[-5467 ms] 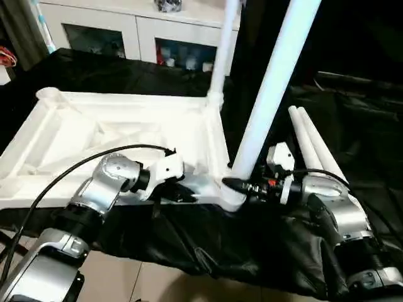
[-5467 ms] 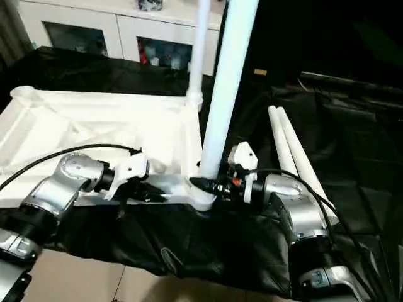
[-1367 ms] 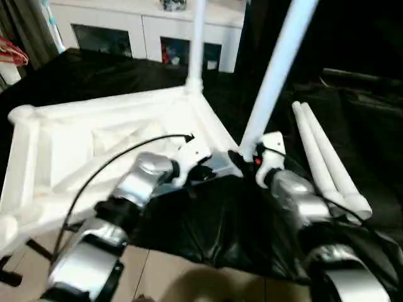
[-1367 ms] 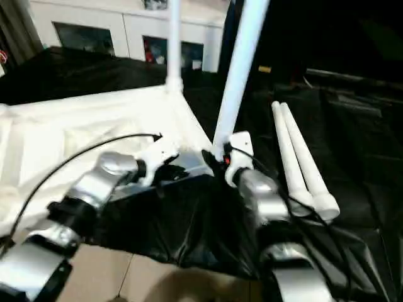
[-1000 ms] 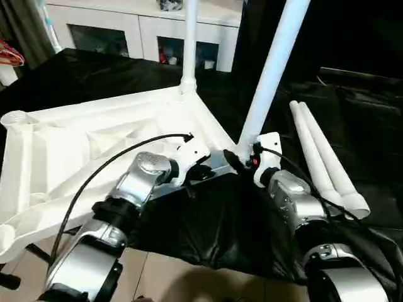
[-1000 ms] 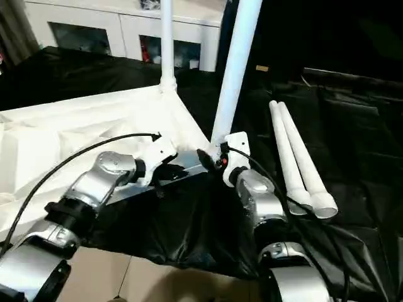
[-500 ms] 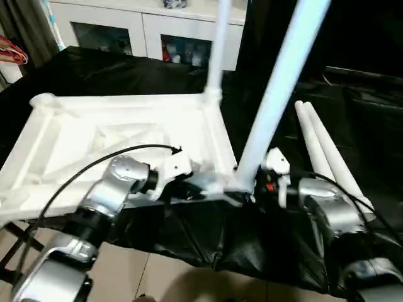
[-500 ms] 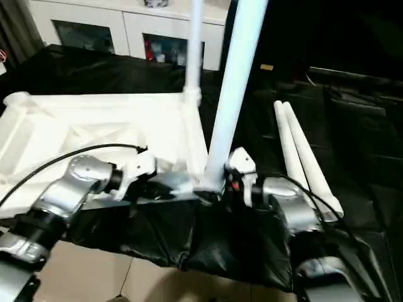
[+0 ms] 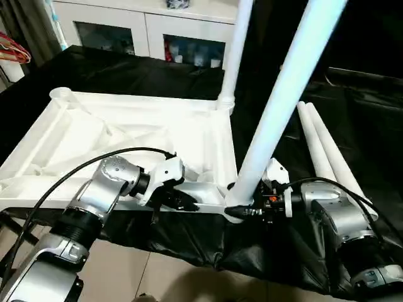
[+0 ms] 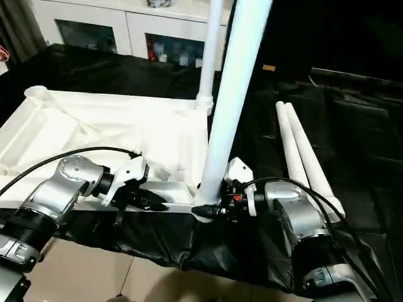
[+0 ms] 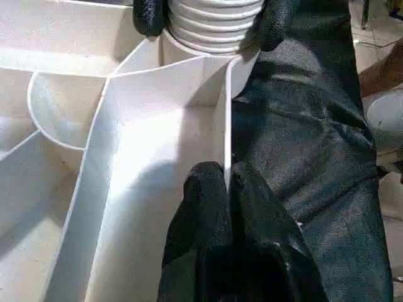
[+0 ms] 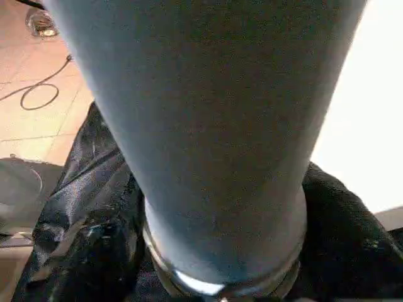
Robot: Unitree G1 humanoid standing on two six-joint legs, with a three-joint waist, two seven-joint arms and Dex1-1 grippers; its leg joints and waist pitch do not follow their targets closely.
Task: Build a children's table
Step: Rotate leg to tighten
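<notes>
White tabletop (image 9: 126, 135) lies upside down on our counter (image 9: 352, 126), swung back square since a second ago. Our left fingers (image 11: 211, 189) pinch its near rim; our right fingers (image 11: 151, 12) straddle the near corner leg (image 9: 277, 107), so two loose legs (image 9: 324, 151) remain.

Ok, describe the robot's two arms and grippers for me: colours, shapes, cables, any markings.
Both forearms are rounded silver metal with black joint rings. The left arm ends in a white wrist block and the left gripper with black fingers; a black cable loops from it back along the arm. The right arm has a white block too, black cables, and small red-orange marks near the right gripper.
</notes>
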